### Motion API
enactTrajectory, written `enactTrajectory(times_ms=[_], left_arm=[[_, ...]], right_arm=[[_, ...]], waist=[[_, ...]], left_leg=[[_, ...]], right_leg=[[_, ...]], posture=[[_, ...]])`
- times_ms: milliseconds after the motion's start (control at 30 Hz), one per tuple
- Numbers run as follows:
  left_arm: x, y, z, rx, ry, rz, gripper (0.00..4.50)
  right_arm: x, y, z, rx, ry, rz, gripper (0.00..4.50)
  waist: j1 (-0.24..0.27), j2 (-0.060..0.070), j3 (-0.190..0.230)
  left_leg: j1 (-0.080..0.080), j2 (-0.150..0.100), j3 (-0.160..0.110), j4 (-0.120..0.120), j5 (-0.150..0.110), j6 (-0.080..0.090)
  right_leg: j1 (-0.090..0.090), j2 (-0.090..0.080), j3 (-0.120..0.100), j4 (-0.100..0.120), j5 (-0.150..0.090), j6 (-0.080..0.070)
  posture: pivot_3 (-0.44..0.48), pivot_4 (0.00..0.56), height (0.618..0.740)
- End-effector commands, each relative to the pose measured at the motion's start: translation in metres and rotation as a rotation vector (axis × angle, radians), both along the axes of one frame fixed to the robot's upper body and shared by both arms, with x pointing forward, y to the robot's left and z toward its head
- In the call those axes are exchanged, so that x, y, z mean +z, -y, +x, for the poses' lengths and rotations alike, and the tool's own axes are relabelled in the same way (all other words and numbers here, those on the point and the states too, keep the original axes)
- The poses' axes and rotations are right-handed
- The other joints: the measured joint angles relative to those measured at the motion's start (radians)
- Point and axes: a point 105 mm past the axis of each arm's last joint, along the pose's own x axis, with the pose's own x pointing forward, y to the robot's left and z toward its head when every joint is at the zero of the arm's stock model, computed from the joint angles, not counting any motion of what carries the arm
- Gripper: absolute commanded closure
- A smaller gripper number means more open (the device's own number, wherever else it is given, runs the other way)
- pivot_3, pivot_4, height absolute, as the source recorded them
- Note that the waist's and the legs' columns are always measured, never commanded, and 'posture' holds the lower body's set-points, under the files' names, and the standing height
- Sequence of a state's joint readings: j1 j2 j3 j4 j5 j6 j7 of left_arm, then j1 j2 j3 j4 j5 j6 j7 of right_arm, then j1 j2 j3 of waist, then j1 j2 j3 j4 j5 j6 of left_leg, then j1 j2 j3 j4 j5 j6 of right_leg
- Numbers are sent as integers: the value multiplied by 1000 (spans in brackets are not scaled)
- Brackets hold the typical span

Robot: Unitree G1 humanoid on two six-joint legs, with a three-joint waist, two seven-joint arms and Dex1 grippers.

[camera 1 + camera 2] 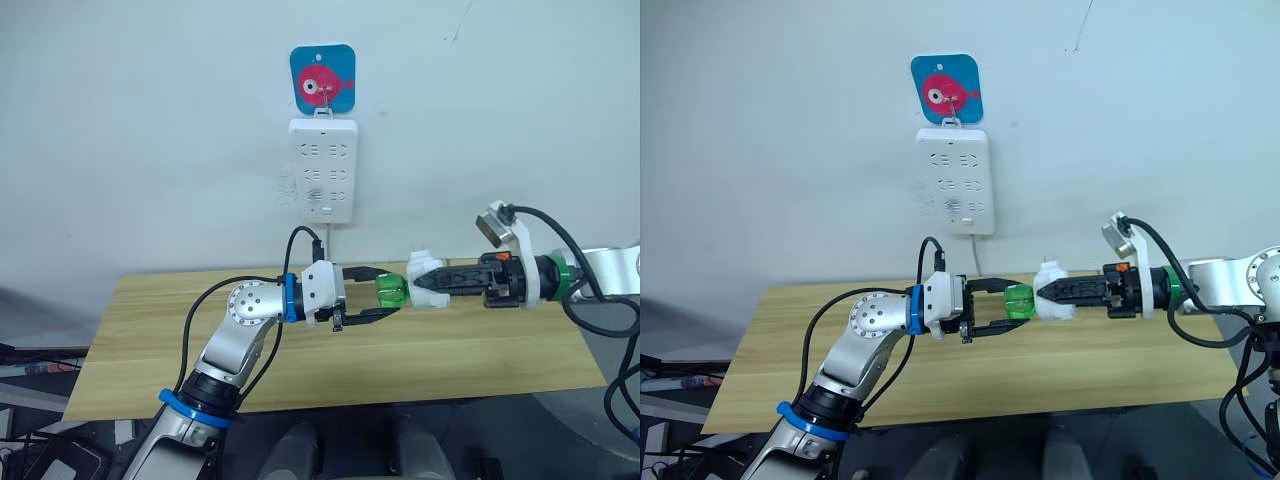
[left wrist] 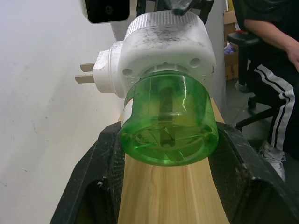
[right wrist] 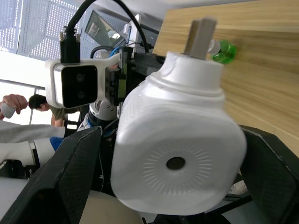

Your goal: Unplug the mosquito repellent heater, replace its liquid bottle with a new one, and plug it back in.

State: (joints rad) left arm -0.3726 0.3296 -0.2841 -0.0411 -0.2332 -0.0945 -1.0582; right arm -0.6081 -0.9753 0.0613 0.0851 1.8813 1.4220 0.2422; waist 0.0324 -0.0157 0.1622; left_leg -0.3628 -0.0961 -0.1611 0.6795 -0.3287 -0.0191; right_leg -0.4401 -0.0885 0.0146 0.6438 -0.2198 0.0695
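Head cameras look forward and slightly down from behind the arms, across the wooden worktop (image 1: 480, 350) to the wall and its power strip (image 1: 322, 170); both eyes share that scene from a little offset. Left wrist camera sits very close, peering along its jaws at the green bottle (image 2: 168, 121) on the mosquito repellent heater (image 2: 163, 44). Right wrist camera faces back, tight on the heater's round face, worktop behind.

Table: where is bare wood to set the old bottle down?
The table's left end, between its left edge and the left gripper, is bare, as is the front strip below both grippers. It is crowded at centre, above the wood, where the left gripper on the green bottle meets the right gripper holding the heater.
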Motion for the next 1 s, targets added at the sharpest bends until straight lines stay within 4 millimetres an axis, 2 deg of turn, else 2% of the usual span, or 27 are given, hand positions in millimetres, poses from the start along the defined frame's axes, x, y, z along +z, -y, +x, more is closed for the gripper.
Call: enactTrajectory(times_ms=[33, 67, 133, 167, 400, 567, 667, 767, 833, 900, 967, 1000], left_arm=[[8, 3, -3, -17, 43, -18, 2286], [8, 3, -3, -17, 43, -19, 2286], [8, 3, -4, -16, 41, -20, 2286], [8, 3, -4, -16, 41, -21, 2286], [9, 4, -1, -7, 32, -28, 2286], [13, 2, -1, -31, -119, -46, 2286], [16, -1, 0, -59, -392, -65, 2286], [17, -10, -9, -156, -858, -43, 2286], [25, -17, -13, -238, -1104, -57, 2286], [34, -24, -10, -288, -1259, -93, 2286], [39, -27, -5, -300, -1328, -123, 2286], [41, -27, -1, -291, -1337, -141, 1936]], right_arm=[[14, -1, 1, 0, 24, 40, 371], [14, -1, 1, 3, 24, 39, 531], [14, -1, -2, 9, 22, 38, 1267], [14, -2, -3, 13, 21, 39, 1481], [16, -5, -4, 27, 26, 58, 1476], [19, -8, -4, 40, 68, 46, 1476], [17, -10, -5, 57, 85, 26, 1476], [15, -11, -9, 95, 102, 1, 1476], [15, -12, -10, 108, 104, 2, 1476], [15, -12, -10, 112, 107, 2, 1476], [15, -12, -10, 114, 109, 6, 1476], [15, -12, -10, 114, 110, 10, 1476]], waist=[[0, 0, 1], [0, 0, 1], [0, 0, 2], [0, 0, 2], [0, 0, 4], [0, -1, 6], [-1, -1, 10], [-5, -3, 15], [-8, -3, 20], [-10, -4, 23], [-10, -4, 23], [-9, -5, 23]], left_leg=[[0, 0, 0, 0, 0, 0], [0, 0, 0, 0, 0, 0], [0, 0, 0, 0, 0, 0], [0, 0, 0, 0, 0, 0], [0, 0, 0, 0, 0, 0], [0, 0, 0, 0, 0, 0], [0, 0, -1, 0, 0, 0], [0, 0, -1, 0, 0, 0], [0, 0, -2, 0, 0, 1], [0, 0, -2, 1, 0, 1], [0, 0, -2, 1, 0, 0], [0, 0, -2, 1, 0, 0]], right_leg=[[0, 0, 0, 0, 0, 0], [0, 0, 0, 0, 0, 0], [0, 0, 0, 0, 0, 0], [0, 0, 0, 0, 0, 0], [0, 0, 0, 0, 0, 0], [0, 0, 0, 0, 0, 0], [0, 0, 0, 0, 0, 0], [0, 3, -1, 1, 0, 0], [0, 4, -2, 1, 0, 0], [0, 5, -2, 2, 0, 0], [0, 5, -3, 2, 0, 1], [0, 5, -3, 1, 0, 0]], posture=[[85, 188, 740], [84, 189, 740], [85, 193, 740], [85, 192, 740], [86, 197, 740], [94, 199, 740], [102, 199, 740], [103, 198, 740], [102, 198, 740], [99, 199, 740], [99, 199, 740], [99, 199, 740]])
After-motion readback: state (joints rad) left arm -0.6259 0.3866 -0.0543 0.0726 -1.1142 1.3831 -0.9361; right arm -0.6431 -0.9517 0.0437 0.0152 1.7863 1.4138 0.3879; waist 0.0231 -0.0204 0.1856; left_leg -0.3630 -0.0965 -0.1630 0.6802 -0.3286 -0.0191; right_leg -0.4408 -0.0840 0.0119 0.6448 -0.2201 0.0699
